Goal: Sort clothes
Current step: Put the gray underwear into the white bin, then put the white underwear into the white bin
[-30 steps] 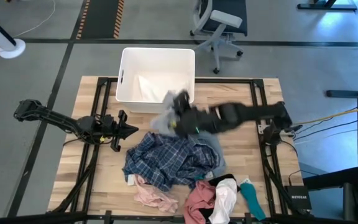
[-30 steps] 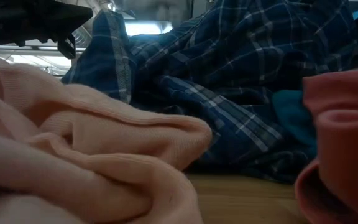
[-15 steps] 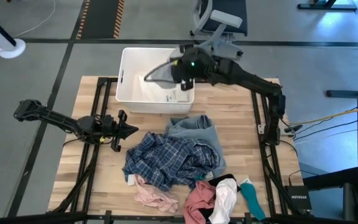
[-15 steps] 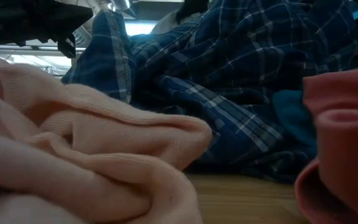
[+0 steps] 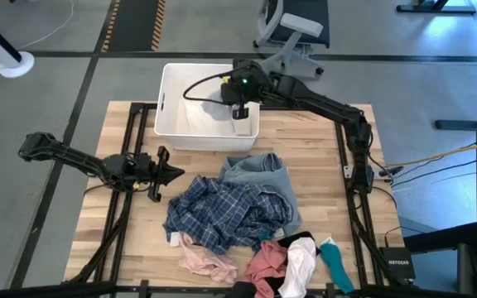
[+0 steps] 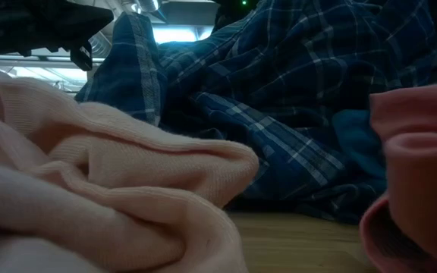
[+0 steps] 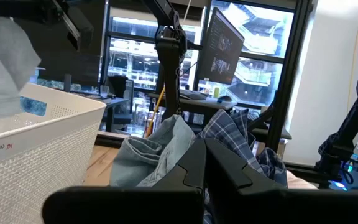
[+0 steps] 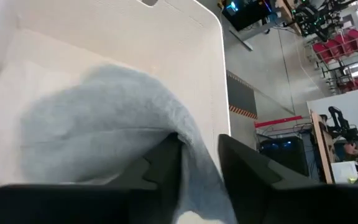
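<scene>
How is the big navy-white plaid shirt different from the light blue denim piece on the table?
The navy-white plaid shirt is dark and checked; the light blue denim piece is pale and plain. The shirt spreads wider across the wooden table, while the denim piece covers less. The denim piece lies nearer the white plastic bin; the shirt lies nearer the pink items. Both are crumpled, touch each other, and neither claw holds them.

Right gripper (image 5: 237, 93) over white bin (image 5: 172, 132); left gripper (image 5: 171, 172) raised — beside plaid shirt (image 5: 222, 213).
</scene>
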